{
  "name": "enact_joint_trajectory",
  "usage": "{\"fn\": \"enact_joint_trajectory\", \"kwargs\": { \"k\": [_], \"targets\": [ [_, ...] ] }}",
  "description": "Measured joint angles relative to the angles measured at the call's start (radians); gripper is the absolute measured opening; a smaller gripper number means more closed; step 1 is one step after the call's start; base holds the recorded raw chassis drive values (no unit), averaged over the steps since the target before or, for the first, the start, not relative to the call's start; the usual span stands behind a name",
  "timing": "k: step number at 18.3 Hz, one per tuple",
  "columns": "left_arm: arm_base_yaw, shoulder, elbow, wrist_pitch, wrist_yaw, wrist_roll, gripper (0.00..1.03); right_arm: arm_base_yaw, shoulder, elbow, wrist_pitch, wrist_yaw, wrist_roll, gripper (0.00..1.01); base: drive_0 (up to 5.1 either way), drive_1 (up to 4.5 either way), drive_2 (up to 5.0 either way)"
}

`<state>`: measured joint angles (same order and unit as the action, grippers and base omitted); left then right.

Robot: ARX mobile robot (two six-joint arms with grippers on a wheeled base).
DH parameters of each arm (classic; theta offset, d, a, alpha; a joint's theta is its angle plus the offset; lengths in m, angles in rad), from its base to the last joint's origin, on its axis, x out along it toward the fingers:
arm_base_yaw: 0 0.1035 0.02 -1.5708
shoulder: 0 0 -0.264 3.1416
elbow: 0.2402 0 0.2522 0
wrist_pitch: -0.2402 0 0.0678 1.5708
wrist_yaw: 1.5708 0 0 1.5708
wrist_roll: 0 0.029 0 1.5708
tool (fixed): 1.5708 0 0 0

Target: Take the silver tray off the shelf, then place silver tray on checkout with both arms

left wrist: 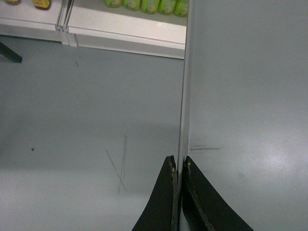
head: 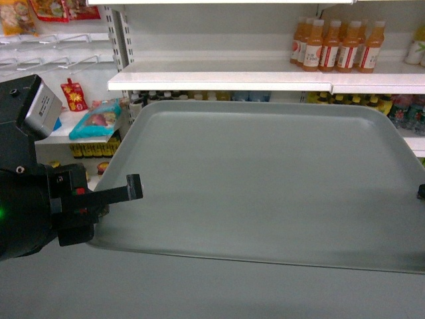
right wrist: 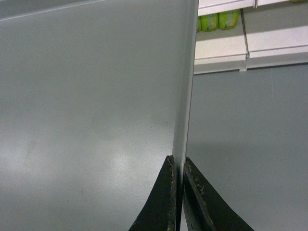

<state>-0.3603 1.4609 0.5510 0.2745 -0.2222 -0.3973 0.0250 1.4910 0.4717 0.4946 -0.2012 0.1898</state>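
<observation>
While the large flat matte grey-green silver tray (head: pixel 265 179) hangs clear of the glossy white shelf (head: pixel 219 81) beyond my grippers, I count lift-off done; setting it on the checkout, which I can't see, remains. Left gripper (left wrist: pixel 179 166) and right gripper (right wrist: pixel 178 163) each pinch a side rim.
</observation>
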Motion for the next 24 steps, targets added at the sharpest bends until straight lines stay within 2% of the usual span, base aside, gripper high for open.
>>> {"fn": "enact_joint_trajectory", "kwargs": {
  "k": [22, 24],
  "targets": [
    [0.0, -0.002, 0.0, 0.005, -0.002, -0.001, 0.02, 0.0, 0.0, 0.0, 0.004, 0.0, 0.0, 0.03, 0.0, -4.29, 4.3],
    [0.0, -0.002, -0.002, -0.003, -0.003, -0.003, 0.02, 0.0, 0.0, -0.002, 0.001, 0.0, 0.001, 0.03, 0.0, 0.0, 0.0]
  ]
}}
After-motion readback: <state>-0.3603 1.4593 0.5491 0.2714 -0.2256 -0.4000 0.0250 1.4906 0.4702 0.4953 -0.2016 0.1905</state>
